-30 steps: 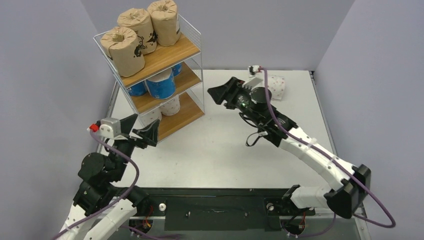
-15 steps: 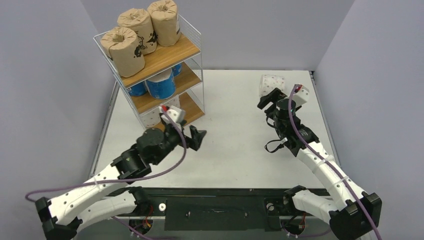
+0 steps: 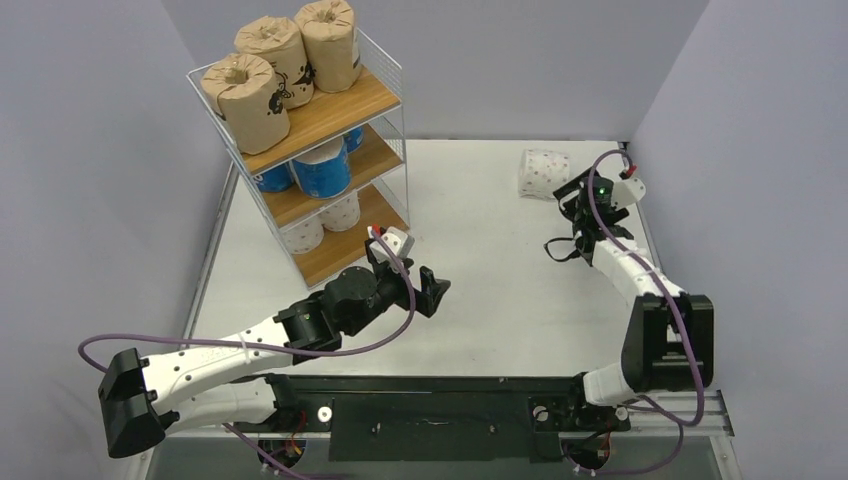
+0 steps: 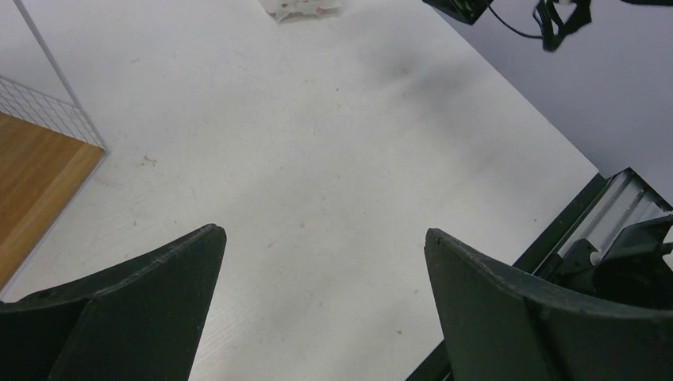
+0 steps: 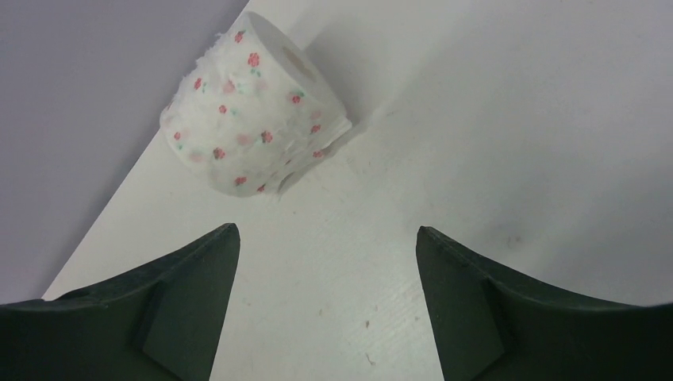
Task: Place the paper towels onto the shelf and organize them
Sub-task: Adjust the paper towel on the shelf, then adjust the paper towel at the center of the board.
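Note:
The shelf (image 3: 335, 110) stands at the far left. Three brown-wrapped rolls (image 3: 250, 100) sit on its top board, blue-wrapped rolls (image 3: 322, 170) on the middle board, and two white rolls (image 3: 342, 210) on the bottom board. One white roll with red flower print (image 3: 543, 173) lies on its side on the table at the far right; it also shows in the right wrist view (image 5: 254, 107) and the left wrist view (image 4: 305, 8). My right gripper (image 3: 574, 198) (image 5: 325, 230) is open and empty, just short of that roll. My left gripper (image 3: 415, 282) (image 4: 321, 230) is open and empty over mid-table.
The shelf's bottom board (image 4: 36, 178) and wire mesh side (image 4: 48, 107) lie left of my left gripper. The loose roll lies close to the back wall and the table's right edge (image 3: 640, 215). The black base rail (image 3: 430, 400) runs along the near edge.
My left arm has swung from beside the shelf out to the right over mid-table. My right arm has moved out to the far right and down, just short of the loose white roll. Both grippers stay open.

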Robot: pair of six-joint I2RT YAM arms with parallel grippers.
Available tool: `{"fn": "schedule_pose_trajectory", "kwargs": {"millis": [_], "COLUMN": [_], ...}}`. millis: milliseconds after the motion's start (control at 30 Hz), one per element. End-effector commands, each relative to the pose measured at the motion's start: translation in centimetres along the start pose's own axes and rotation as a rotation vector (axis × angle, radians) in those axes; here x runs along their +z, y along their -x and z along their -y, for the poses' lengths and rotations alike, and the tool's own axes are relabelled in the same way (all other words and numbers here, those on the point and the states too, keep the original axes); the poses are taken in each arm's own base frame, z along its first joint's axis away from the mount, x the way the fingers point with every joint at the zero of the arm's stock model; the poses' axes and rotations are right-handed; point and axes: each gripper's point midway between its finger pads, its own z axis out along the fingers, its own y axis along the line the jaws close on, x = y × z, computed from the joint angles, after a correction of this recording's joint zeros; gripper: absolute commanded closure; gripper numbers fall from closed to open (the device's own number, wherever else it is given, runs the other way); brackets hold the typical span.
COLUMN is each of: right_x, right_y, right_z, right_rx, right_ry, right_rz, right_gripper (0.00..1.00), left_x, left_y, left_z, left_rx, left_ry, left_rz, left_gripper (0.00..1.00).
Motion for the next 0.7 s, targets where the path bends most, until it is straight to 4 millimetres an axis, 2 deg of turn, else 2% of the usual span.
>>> {"fn": "schedule_pose_trajectory", "kwargs": {"millis": [0, 33, 67, 100, 133, 167, 200, 233, 267, 300, 333, 367, 400, 433, 500, 667], "right_x": [3.6, 5.1, 5.7, 7.0, 7.7, 8.7, 9.3, 10.3, 10.8, 11.9, 12.3, 13.4, 13.7, 14.5, 15.4, 16.2], "right_y": [4.7, 4.0, 5.2, 4.5, 5.5, 5.1, 6.1, 5.6, 6.6, 6.0, 6.7, 6.0, 6.5, 5.7, 5.7, 3.9], "right_z": [-4.1, -3.6, -4.3, -3.9, -4.1, -3.6, -3.7, -3.1, -3.2, -2.8, -3.1, -2.7, -3.3, -3.0, -3.7, -4.7], "right_rx": [0.09, 0.086, 0.104, 0.107, 0.123, 0.13, 0.14, 0.137, 0.144, 0.135, 0.134, 0.123, 0.121, 0.109, 0.102, 0.101], "right_ry": [0.136, 0.118, 0.147, 0.138, 0.153, 0.139, 0.145, 0.129, 0.132, 0.117, 0.124, 0.113, 0.127, 0.118, 0.135, 0.176], "right_rz": [0.088, 0.067, 0.079, 0.06, 0.076, 0.066, 0.083, 0.072, 0.084, 0.068, 0.067, 0.047, 0.046, 0.026, 0.014, -0.033], "right_gripper": [0.23, 0.23, 0.24, 0.24, 0.25, 0.25, 0.25, 0.25, 0.25, 0.26, 0.26, 0.26, 0.26, 0.27, 0.27, 0.28], "left_x": [0.2, 0.2, 0.1, 0.1, 0.0, -0.1, -0.2, -0.2, -0.3, -0.4, -0.4, -0.4, -0.4, -0.4, -0.2, 0.2], "left_y": [-0.7, -0.9, -1.8, -2.0, -2.7, -2.9, -3.6, -3.7, -4.2, -4.3, -4.8, -4.8, -5.4, -5.5, -5.7, -5.8], "left_z": [1.0, 1.0, 0.7, 0.7, 0.5, 0.4, 0.1, 0.0, -0.2, -0.2, -0.4, -0.4, -0.5, -0.5, -0.3, 0.2], "left_rx": [-0.063, -0.068, -0.065, -0.069, -0.066, -0.069, -0.066, -0.068, -0.066, -0.069, -0.07, -0.075, -0.081, -0.085, -0.096, -0.096], "left_ry": [-0.056, -0.058, -0.055, -0.058, -0.059, -0.06, -0.056, -0.056, -0.053, -0.055, -0.052, -0.056, -0.055, -0.059, -0.069, -0.087], "left_rz": [0.021, 0.019, 0.007, 0.006, -0.006, -0.007, -0.016, -0.014, -0.02, -0.017, -0.025, -0.019, -0.027, -0.023, -0.021, -0.023], "left_gripper": [0.03, 0.03, 0.03, 0.03, 0.03, 0.03, 0.03, 0.03, 0.03, 0.03, 0.03, 0.03, 0.03, 0.03, 0.03, 0.03]}}
